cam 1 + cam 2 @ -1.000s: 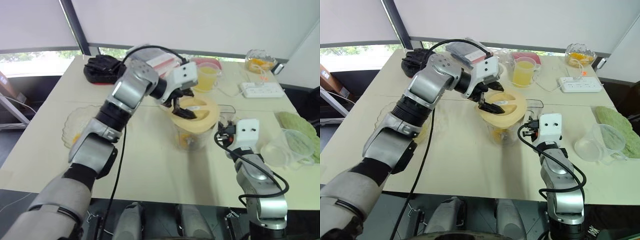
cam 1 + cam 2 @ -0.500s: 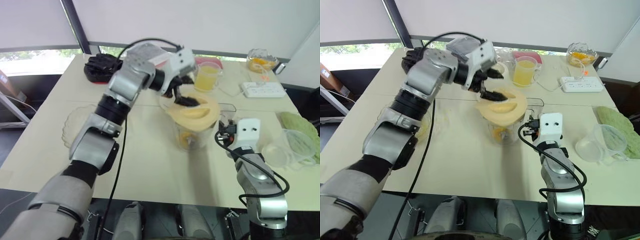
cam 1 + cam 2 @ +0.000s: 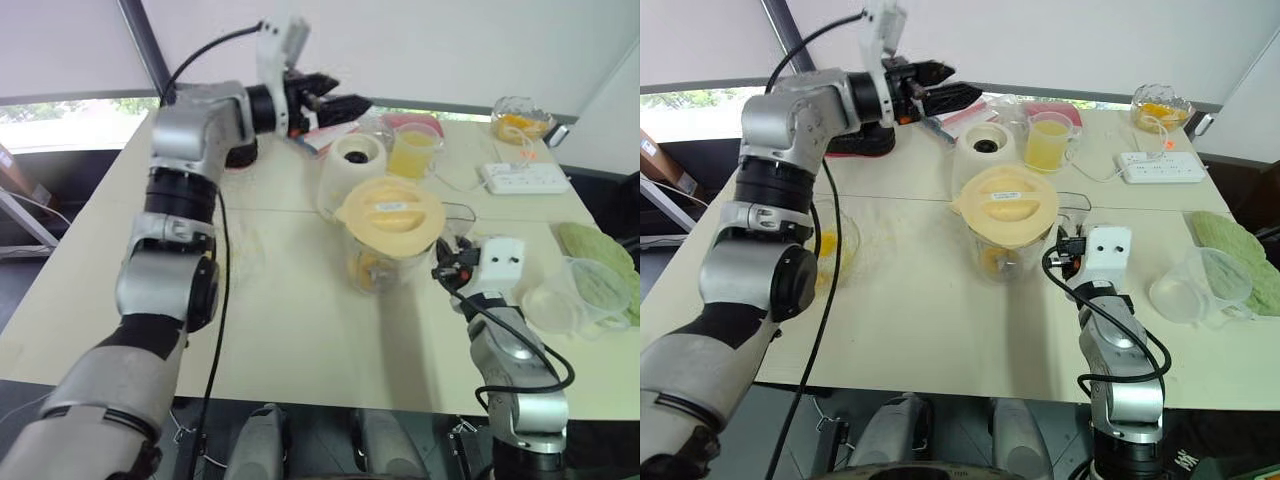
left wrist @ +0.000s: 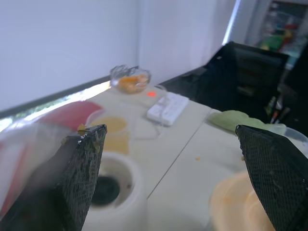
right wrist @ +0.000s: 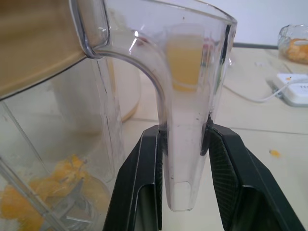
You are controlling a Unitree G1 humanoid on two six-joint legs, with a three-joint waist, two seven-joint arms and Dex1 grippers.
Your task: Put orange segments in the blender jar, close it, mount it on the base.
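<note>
- The pale table (image 3: 930, 330) carries everything; the blender jar (image 3: 1002, 258) stands upright near its middle.
- The jar is clear plastic with straight walls and a clear handle (image 5: 185, 183) on the side facing the right arm. A yellow lid (image 3: 1006, 203) sits across its mouth, tilted slightly; whether it is pressed fully down cannot be told.
- The white base (image 3: 984, 152) stands just behind the jar, on the far side, with a dark socket in its top. The jar is not on it.
- The left gripper (image 3: 966, 80) hangs high over the far edge of the table, well apart from the jar, its fingers spread wide and holding nothing.
- The right gripper (image 5: 185, 130) is clamped on the handle, one black finger pressed against each side.
- A mug of yellow juice (image 3: 1048, 142) stands beside the base.
- Orange segments (image 5: 72, 180) lie at the bottom of the jar around the metal blades: small, pulpy, bright orange pieces.
</note>
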